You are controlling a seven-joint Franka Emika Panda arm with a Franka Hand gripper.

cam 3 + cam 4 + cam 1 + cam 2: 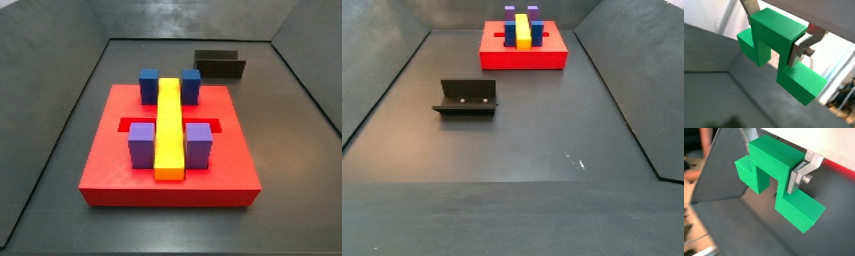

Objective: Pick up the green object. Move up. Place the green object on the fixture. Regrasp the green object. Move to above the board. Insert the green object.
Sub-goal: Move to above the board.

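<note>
Gripping green object (777, 52) between fingers (803, 46)

One green object (784, 52), clamped in the one gripper (777, 31) up off the floor (both wrist views). One fixture (466, 97) and one red board (107, 150). On the board: one long yellow bar (170, 125), two blue cubes (150, 84), two purple cubes (142, 143).
</note>
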